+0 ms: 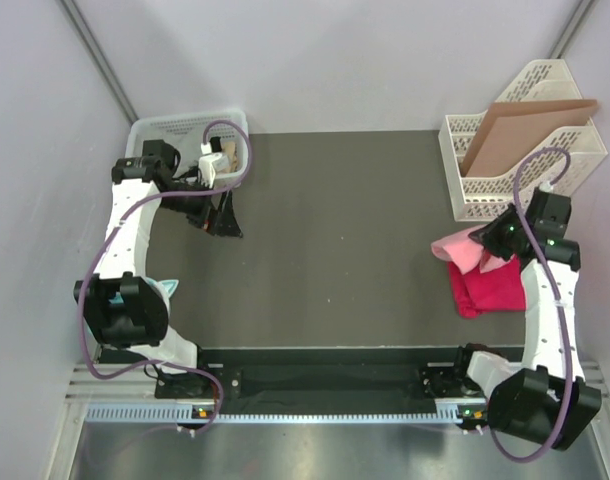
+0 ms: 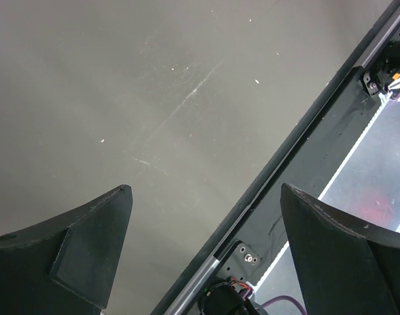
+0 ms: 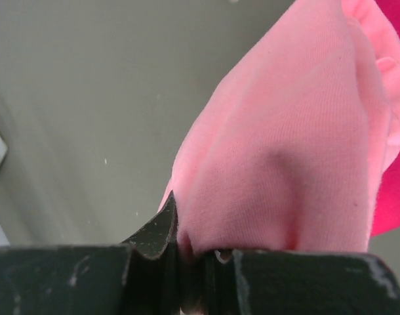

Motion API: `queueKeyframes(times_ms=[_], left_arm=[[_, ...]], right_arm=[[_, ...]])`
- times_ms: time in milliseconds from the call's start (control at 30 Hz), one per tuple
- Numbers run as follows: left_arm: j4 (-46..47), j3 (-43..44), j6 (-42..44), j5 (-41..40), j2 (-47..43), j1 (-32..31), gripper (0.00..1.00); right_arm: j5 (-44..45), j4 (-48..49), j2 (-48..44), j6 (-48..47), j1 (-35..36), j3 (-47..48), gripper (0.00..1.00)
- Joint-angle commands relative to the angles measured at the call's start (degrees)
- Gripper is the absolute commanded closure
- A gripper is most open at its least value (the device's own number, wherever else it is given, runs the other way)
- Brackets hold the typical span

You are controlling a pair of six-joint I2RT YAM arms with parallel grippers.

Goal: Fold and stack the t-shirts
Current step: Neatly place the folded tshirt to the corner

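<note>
At about 3 o'clock on the dark mat lie two shirts, touching and partly overlapping: one salmon-pink t-shirt and one magenta-red t-shirt. The pink one is bunched on the 12 o'clock side and the red one lies flat in a folded rectangle at 6 o'clock of it, near the mat's right edge. Only the red one is folded.

Two arms stand at the 6 o'clock edge. The right gripper reaches over the shirts, and in its wrist view the right gripper has its fingers pinched narrow on a fold of the pink cloth, with a strip of the red cloth at 3 o'clock. The left gripper sits at 10 o'clock of the mat. From its own wrist camera the left gripper has its fingers spread wide, with nothing between them but bare mat.

One white basket stands at 11 o'clock, just beyond the left gripper, and what is in it is too small to tell. One white file rack stands at 1 o'clock and holds one brown cardboard sheet, which leans tilted.

The mat is a flat grey-brown with faint scuffs and specks. A metal rail runs along its 6 o'clock edge. Plain pale walls close in the space at 9, 12 and 3 o'clock.
</note>
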Motion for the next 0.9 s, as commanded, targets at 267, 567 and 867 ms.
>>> queueKeyframes(times_ms=[267, 567, 867], left_arm=[[-2.5, 2.5, 1.8, -1.5, 0.8, 0.4, 0.01], [-3.0, 2.1, 2.6, -1.2, 0.8, 0.4, 0.01], [-6.6, 5.1, 3.9, -2.2, 0.6, 0.4, 0.01]], right_arm=[[8.9, -2.5, 9.8, -2.0, -7.0, 14.0, 1.0], [20.3, -0.1, 8.7, 0.0, -9.3, -1.2, 1.0], [19.7, -3.9, 8.9, 2.1, -11.0, -2.4, 0.0]])
